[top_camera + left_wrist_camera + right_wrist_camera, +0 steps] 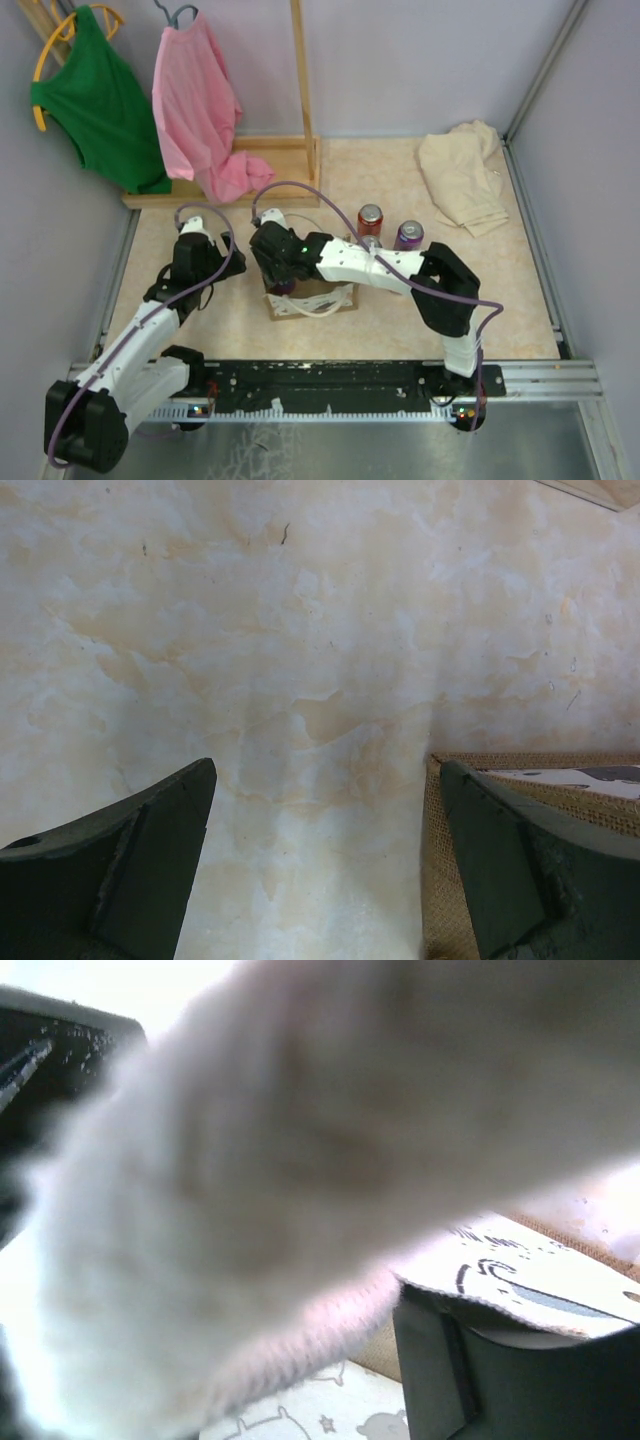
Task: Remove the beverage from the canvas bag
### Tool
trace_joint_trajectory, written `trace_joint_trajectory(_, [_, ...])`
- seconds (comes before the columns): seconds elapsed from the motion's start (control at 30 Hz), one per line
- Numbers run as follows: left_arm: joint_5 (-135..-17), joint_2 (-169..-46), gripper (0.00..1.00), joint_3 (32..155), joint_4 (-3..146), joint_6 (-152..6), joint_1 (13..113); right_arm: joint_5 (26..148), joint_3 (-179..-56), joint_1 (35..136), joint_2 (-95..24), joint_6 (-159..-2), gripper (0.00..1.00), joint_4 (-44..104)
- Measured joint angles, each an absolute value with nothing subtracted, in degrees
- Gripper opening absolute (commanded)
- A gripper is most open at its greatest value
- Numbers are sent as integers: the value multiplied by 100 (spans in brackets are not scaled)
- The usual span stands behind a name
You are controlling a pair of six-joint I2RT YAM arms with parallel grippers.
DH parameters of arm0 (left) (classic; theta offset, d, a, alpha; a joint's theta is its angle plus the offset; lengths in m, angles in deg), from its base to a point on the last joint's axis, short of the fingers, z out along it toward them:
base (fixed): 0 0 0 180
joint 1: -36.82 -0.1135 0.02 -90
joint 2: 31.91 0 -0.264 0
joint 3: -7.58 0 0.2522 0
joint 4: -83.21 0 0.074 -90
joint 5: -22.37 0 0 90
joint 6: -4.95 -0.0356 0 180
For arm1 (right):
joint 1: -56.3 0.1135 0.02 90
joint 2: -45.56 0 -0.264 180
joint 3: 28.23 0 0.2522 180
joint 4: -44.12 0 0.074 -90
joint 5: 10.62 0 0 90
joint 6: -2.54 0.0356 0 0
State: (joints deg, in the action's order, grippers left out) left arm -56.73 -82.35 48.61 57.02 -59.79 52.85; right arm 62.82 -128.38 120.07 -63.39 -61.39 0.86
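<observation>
The tan canvas bag (312, 299) stands mid-table with its white rope handles (338, 303) lying at its front and back. My right gripper (281, 275) reaches down into the bag's left end. A bit of purple (283, 289), perhaps a can, shows just under it. In the right wrist view a blurred white rope handle (250, 1190) covers most of the frame. Only one dark finger (450, 1360) and the bag's printed lining (530, 1280) show. My left gripper (196, 256) is open and empty over bare table (328, 770), just left of the bag's woven corner (445, 880).
A red can (370, 219) and a purple can (408, 235) stand on the table behind the bag. A beige cloth (462, 176) lies at the back right. A wooden rack (300, 90) with a pink garment (200, 110) and a green garment (100, 100) stands at the back left.
</observation>
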Motion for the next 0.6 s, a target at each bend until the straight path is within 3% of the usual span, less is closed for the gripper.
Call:
trace_joint_trajectory(0.13, [-5673, -8244, 99, 4861, 5704, -5979, 5285, 6184, -12842, 12031, -6346, -6130, 0, 97])
trace_joint_trajectory(0.6, [-5673, -8241, 99, 4861, 5702, -5975, 5285, 5954, -12954, 12105, -6260, -6353, 0, -303])
